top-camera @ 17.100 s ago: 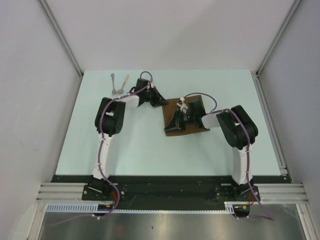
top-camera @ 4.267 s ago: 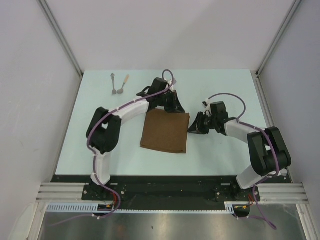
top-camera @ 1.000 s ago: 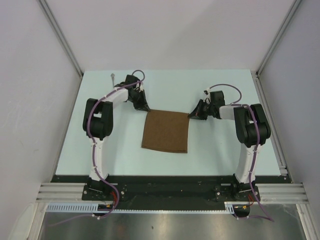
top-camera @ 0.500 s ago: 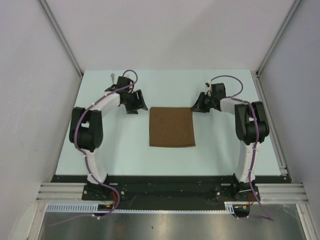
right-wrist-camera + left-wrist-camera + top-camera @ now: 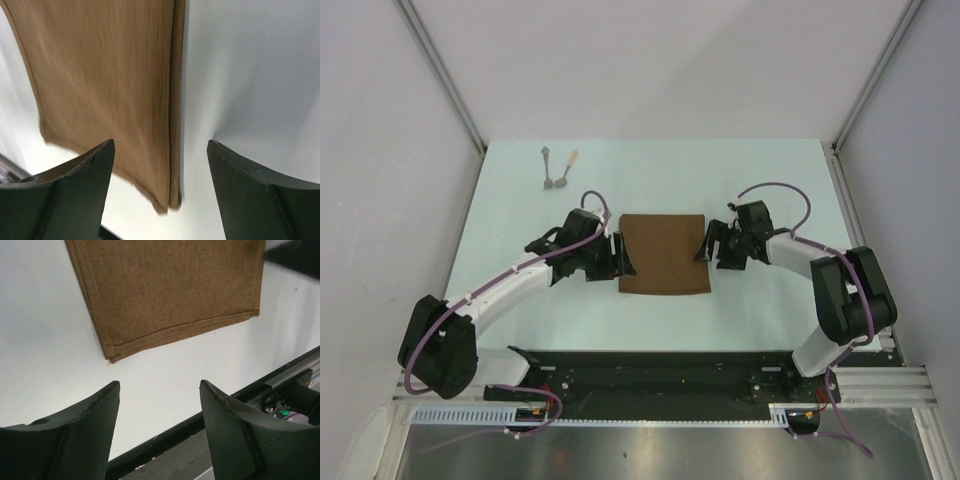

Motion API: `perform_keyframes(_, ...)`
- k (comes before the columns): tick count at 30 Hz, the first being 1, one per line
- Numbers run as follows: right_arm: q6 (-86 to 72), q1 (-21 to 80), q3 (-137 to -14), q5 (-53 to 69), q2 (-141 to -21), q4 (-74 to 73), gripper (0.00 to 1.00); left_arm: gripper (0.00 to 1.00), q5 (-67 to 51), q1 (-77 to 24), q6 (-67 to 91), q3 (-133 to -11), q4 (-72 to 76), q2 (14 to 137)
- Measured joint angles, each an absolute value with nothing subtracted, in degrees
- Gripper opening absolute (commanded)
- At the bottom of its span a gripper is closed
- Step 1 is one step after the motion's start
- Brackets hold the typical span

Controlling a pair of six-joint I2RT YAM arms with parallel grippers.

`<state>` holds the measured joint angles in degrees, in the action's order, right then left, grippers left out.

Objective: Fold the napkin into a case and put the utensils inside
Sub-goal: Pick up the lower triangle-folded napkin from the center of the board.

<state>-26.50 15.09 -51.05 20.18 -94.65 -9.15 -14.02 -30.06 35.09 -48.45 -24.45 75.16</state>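
The brown napkin (image 5: 663, 254) lies flat on the table as a folded, near-square rectangle; its hemmed edges show in the left wrist view (image 5: 170, 285) and its doubled right edge in the right wrist view (image 5: 100, 75). My left gripper (image 5: 622, 258) sits at the napkin's left edge, open and empty (image 5: 160, 390). At the napkin's right edge my right gripper (image 5: 705, 248) stands open, its fingers straddling the folded edge without holding it (image 5: 161, 145). The two utensils (image 5: 558, 170) lie side by side at the far left of the table, apart from both grippers.
The pale table (image 5: 770, 190) ends in a black front rail (image 5: 660, 365) near the arm bases. Grey walls with metal posts (image 5: 440, 75) close in the left, right and back sides.
Both grippers opened and let go of the napkin. Both arms drew nearer along the napkin's sides, and the utensils came back into view.
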Motion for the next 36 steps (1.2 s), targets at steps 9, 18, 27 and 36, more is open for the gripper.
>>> perform_keyframes(9,-26.6,17.2,-41.6,20.3,-89.8,-3.6,0.50,0.69,-11.4,-37.1,39.7,-50.5,-22.7,77.6)
perform_keyframes(18,-26.9,17.1,-42.9,22.0,-94.7,0.8,0.11,0.72,-10.2,-36.5,39.6,-53.3,-23.8,77.4)
perform_keyframes(27,-27.4,14.0,-41.5,23.4,-94.9,2.4,0.28,0.71,-15.1,-20.5,36.5,-68.5,-22.9,91.3)
perform_keyframes(36,-26.0,11.2,-45.7,23.6,-95.3,-0.8,0.57,0.66,-17.4,-17.1,34.0,-80.8,-21.5,107.6)
